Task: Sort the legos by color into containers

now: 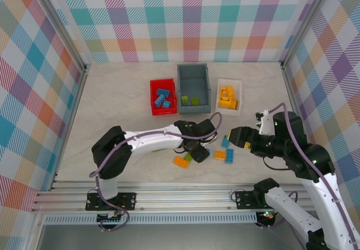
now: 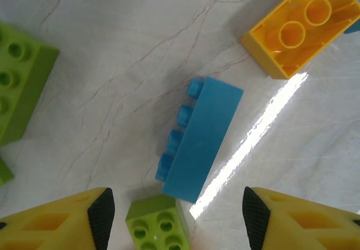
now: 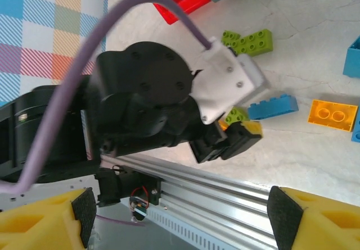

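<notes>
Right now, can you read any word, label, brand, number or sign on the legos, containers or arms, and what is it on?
No text can be read anywhere.
Studs of the blue brick and orange brick: no lettering visible.
Red bin, grey bin, white tray: plain, no labels.
Small circuit board by the rail: any markings are too small to read.

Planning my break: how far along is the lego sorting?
Blue bricks sit in the red bin, two green in the grey bin, yellow ones in the white tray. Nothing is held: the left gripper is open above a loose blue brick. Several blue, green and orange bricks remain on the table.
</notes>
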### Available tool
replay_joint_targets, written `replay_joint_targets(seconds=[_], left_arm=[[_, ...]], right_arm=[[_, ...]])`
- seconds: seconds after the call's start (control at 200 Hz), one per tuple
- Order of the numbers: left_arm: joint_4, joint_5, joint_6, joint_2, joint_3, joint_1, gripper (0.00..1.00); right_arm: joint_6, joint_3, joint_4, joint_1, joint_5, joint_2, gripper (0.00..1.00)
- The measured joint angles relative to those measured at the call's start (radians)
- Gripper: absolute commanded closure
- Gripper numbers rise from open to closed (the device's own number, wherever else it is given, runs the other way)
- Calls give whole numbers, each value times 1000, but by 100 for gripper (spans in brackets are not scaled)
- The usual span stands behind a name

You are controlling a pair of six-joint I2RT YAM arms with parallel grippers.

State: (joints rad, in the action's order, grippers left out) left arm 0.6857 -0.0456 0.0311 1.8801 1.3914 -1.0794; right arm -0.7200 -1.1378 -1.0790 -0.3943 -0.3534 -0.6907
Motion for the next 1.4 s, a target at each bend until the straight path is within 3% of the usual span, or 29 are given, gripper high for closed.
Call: replay_joint_targets(seconds=[0.305,0.48,0.63,0.825,0.96,1.03,1.16,1.265,1.4], left_arm=[[-7,6,102,140,82,-7,35],[-14,10,107,187,86,-8,71],[-51,-6,85,179,75,-11,77],[-89,-51,-3,39,-18,17,77],[-91,-50,-95,-166,-64,142,77],[-96,-33,-144,-255,-67,259,77],[-93,3,-223,-307,-38,485,77],[-60,32,-269,-231,44,601,77],[-43,92,-332,-48,194,684,77]], right_arm=[[-18,-34,-11,0,1,-24,19],[-25,-34,-11,0,1,-24,21],[-23,-34,-11,0,1,-24,22],[23,-34,-2,0,-4,-56,26],[88,-35,34,-21,3,-109,28],[124,-36,66,-104,51,-155,27],[184,-68,151,-366,183,-295,28],[248,-92,279,-546,320,-431,27],[337,-101,461,-680,479,-577,28]])
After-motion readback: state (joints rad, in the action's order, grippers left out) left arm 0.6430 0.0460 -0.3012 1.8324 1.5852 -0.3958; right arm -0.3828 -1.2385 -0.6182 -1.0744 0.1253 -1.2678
